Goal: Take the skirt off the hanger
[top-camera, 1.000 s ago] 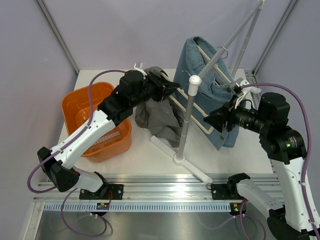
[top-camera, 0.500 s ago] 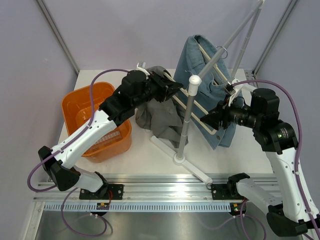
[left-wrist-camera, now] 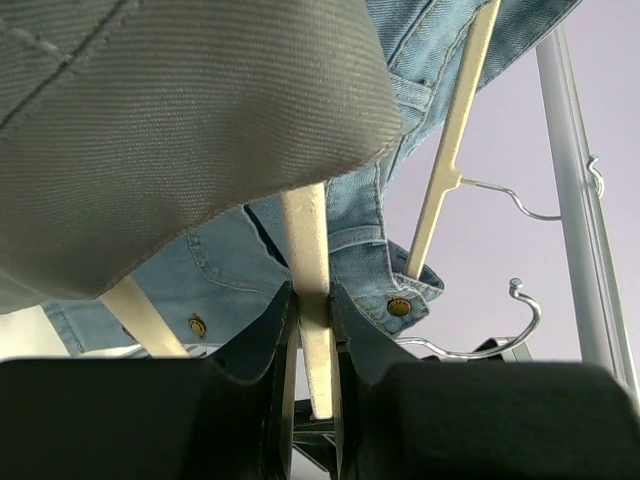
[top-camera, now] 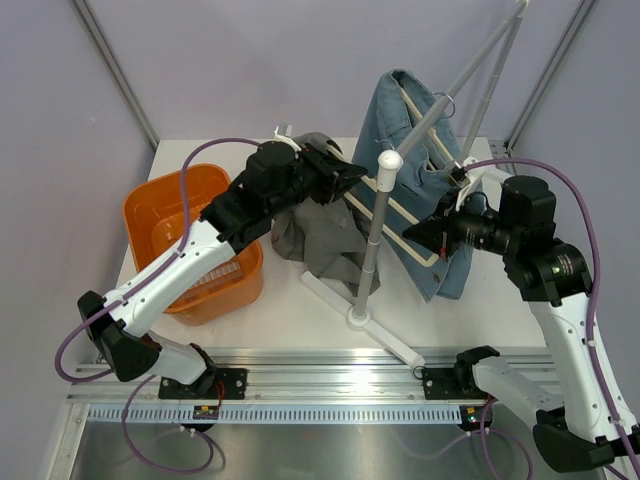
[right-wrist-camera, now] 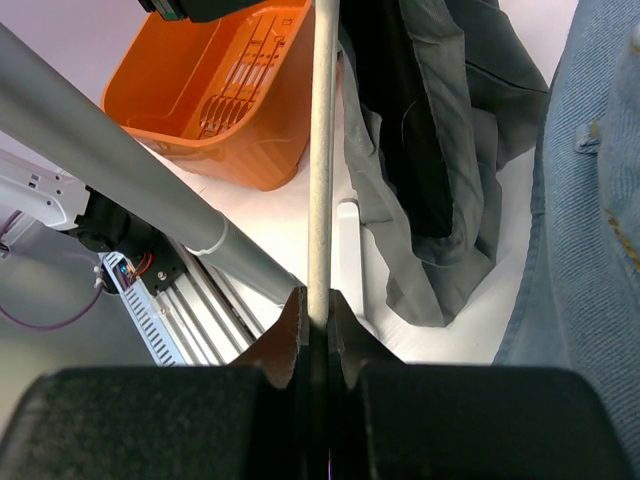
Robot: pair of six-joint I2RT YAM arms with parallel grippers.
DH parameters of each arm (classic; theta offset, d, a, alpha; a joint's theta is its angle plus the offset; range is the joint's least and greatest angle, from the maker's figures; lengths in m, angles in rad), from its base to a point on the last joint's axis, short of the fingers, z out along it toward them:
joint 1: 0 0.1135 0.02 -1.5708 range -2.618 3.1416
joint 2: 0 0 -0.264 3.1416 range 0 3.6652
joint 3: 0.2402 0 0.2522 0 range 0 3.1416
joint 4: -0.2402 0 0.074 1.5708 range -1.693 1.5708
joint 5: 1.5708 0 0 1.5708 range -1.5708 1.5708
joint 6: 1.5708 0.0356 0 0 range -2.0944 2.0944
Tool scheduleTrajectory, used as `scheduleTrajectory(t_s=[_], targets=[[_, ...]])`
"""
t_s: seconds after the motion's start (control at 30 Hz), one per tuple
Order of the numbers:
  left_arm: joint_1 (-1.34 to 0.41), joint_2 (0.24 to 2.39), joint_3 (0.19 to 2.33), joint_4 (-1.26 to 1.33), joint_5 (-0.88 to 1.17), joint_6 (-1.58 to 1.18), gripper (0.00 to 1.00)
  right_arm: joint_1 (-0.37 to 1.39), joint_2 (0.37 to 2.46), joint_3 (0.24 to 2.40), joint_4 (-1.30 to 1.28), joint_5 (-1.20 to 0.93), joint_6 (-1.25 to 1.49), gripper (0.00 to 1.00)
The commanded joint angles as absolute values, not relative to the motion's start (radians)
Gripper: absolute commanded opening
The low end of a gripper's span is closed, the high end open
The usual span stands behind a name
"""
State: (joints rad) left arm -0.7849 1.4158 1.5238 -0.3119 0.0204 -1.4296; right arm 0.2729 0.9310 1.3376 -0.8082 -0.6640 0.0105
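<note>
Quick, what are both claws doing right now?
Left claw: closed, pinching the cream hanger bar.
Right claw: closed, pinching a thin cream bar.

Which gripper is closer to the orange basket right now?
Left. The left gripper clamps the hanger by the gray skirt, just right of the orange basket; the right gripper is past the rack pole, farther right.

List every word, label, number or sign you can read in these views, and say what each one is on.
No text is readable in any view.
Metal button on the denim garment: any embossing is too small to read.
Small sticker on the front rail: too small and blurred to read.
Orange basket, grey garment, hanger: no print visible.
</note>
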Motion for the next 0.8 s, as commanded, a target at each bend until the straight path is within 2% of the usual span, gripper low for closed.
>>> scheduleTrajectory(t_s=[0.0,0.03,0.07,0.13,0.17,0.27,0.3,0.4,0.47,0.67,0.77], targets=[[-0.799,1.398,1.583,-0.215,0.017,-1.41,0.04,0.279,0.908,1.331,-0.709,-0.703,0.038,0.0],[-0.799,1.397,1.582,-0.215,0.017,-1.402,0.11,0.278,0.908,1.328,-0.712,-0.701,0.037,0.0],[-0.799,1.396,1.578,-0.215,0.017,-1.399,0.25,0.279,0.908,1.327,-0.719,-0.686,0.031,0.0],[-0.799,1.385,1.571,-0.21,0.014,-1.39,0.4,0.278,0.897,1.321,-0.719,-0.677,0.028,0.0],[-0.799,1.382,1.563,-0.207,0.014,-1.385,0.54,0.279,0.893,1.312,-0.712,-0.676,0.034,0.0],[-0.799,1.371,1.565,-0.23,0.006,-1.362,0.72,0.278,0.879,1.298,-0.7,-0.68,0.044,0.0],[-0.798,1.367,1.571,-0.241,0.005,-1.356,0.83,0.278,0.879,1.296,-0.701,-0.678,0.044,0.0],[-0.798,1.35,1.562,-0.267,0.005,-1.336,0.94,0.278,0.877,1.287,-0.699,-0.673,0.048,0.0],[-0.792,1.329,1.549,-0.276,-0.026,-1.319,0.98,0.279,0.87,1.276,-0.687,-0.663,0.054,0.0],[-0.778,1.278,1.532,-0.337,-0.04,-1.24,0.99,0.278,0.858,1.253,-0.655,-0.647,0.075,0.0],[-0.776,1.215,1.526,-0.417,-0.11,-1.16,0.99,0.278,0.845,1.247,-0.646,-0.635,0.083,0.0]])
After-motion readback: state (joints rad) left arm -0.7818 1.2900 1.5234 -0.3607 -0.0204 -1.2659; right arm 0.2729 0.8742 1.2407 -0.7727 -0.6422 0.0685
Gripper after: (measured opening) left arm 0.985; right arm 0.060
